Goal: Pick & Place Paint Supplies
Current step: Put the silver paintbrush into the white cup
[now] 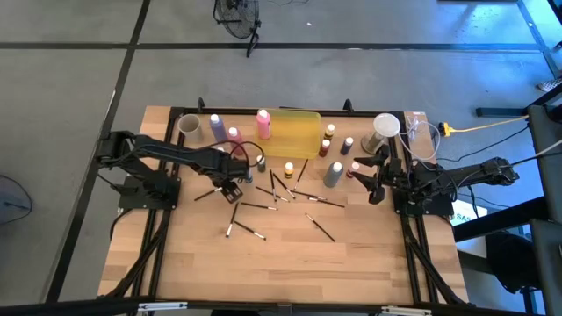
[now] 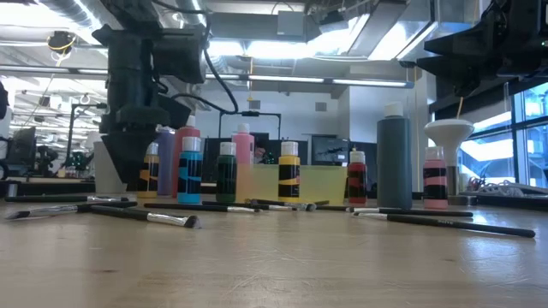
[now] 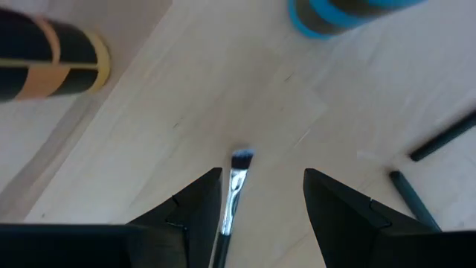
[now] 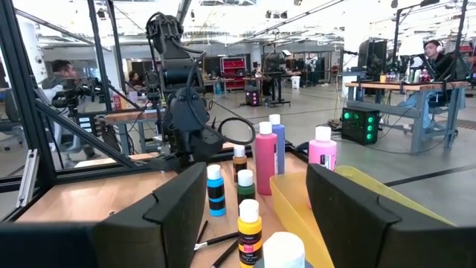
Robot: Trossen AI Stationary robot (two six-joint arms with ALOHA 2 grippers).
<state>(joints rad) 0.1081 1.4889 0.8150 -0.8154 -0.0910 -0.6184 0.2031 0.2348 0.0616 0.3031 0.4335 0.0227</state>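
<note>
Several thin dark brushes lie flat and scattered on the table's middle. Tall purple, pink and grey squeeze bottles and small white-capped paint bottles stand behind them. My left gripper hangs open, pointing down, just above the table. In the left wrist view its fingers stand on either side of one brush, whose pale tip pokes out ahead, and they do not touch it. My right gripper waits open at the table's right side, level, facing the bottles.
A translucent yellow tray sits at the far middle, with pale cups at the far left and far right. An orange-labelled bottle and a blue one stand close to my left gripper. Bare wood lies toward the near edge.
</note>
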